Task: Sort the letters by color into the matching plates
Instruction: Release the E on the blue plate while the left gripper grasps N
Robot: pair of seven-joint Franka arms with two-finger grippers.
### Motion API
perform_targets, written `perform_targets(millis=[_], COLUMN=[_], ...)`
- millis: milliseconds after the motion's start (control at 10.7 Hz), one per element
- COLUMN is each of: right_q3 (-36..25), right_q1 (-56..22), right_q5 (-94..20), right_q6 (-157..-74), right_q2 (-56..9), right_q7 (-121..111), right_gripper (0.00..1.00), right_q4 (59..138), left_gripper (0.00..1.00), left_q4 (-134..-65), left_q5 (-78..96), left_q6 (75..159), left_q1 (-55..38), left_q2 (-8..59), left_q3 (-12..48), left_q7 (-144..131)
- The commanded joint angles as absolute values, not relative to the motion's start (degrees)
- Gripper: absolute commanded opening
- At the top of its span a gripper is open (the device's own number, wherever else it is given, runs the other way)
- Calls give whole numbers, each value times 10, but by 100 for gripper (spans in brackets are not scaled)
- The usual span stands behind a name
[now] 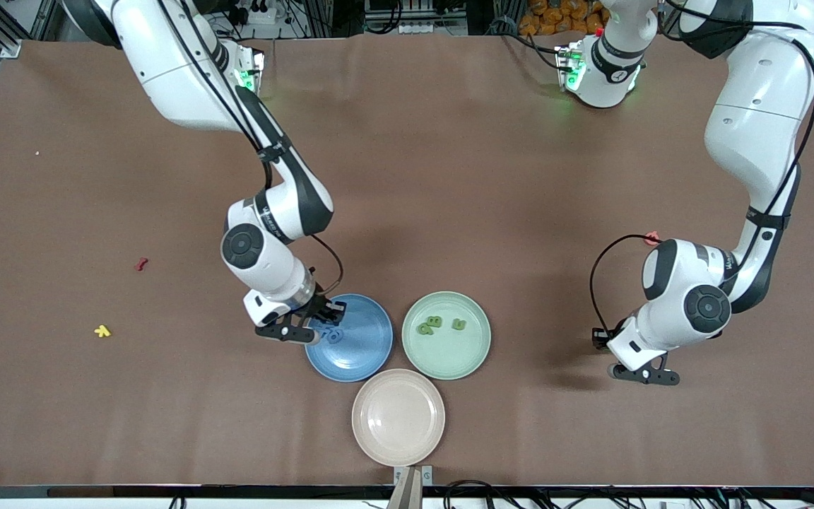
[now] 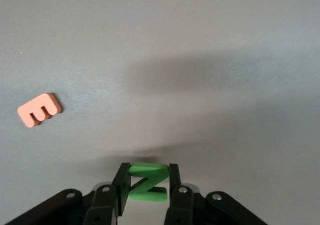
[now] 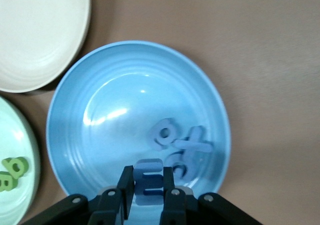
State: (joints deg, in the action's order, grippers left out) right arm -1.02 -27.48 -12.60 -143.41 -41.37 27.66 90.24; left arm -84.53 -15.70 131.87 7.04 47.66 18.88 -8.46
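While the right gripper (image 1: 316, 326) hangs low over the blue plate (image 1: 364, 353), at that plate's edge toward the right arm's end of the table, its fingers are clenched on a blue letter (image 3: 149, 185), an E held flat, seemingly so it can drop among the blue letters already in the plate (image 3: 179, 147). The plate appears to hold at least two, lying close together just under the gripper. The left gripper (image 1: 644, 372) sits low toward the left arm's end of the table, well apart from the plates, and pinches a green letter (image 2: 146, 182), a Z, by its sides between the fingertips; a grip like that should keep the foam level for carrying. An orange letter (image 2: 39, 110), no part of the sort, lies on the table near it. The mint green plate (image 1: 474, 353) stands beside the blue one and carries three green letters (image 1: 440, 324) near its middle. A beige plate (image 1: 398, 417) lies empty near the table's front edge. A red letter (image 1: 141, 264) and a yellow letter (image 1: 102, 330) rest toward the right arm's end. Judging by this, both arms hold what may be their colour's last piece.
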Motion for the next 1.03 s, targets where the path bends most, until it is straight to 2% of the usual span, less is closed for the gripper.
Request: perform_targets(millis=[0, 93, 187, 280, 933], right_q3=[-10, -10, -11, -12, -43], right_q1=[-280, -280, -278, -274, -247], right_q5=[-131, -130, -121, -108, -97], right_q6=[-1434, -1434, -1434, -1430, -1341], right_q2=[-446, -446, -446, -445, -410], right_q7=[290, 286, 275, 237, 168], right_gripper=[25, 37, 96, 100, 100], right_q4=[863, 861, 862, 862, 867], left_gripper=[0, 0, 0, 0, 0], left_q4=[-846, -846, -846, -846, -826], left_q5=[-147, -147, -147, -147, -148], left_q6=[1317, 1317, 1317, 1317, 1337], left_q1=[44, 38, 30, 19, -87], left_q2=[464, 464, 463, 462, 472], left_q3=[191, 191, 191, 191, 187], left_q7=[-154, -174, -196, -224, -423])
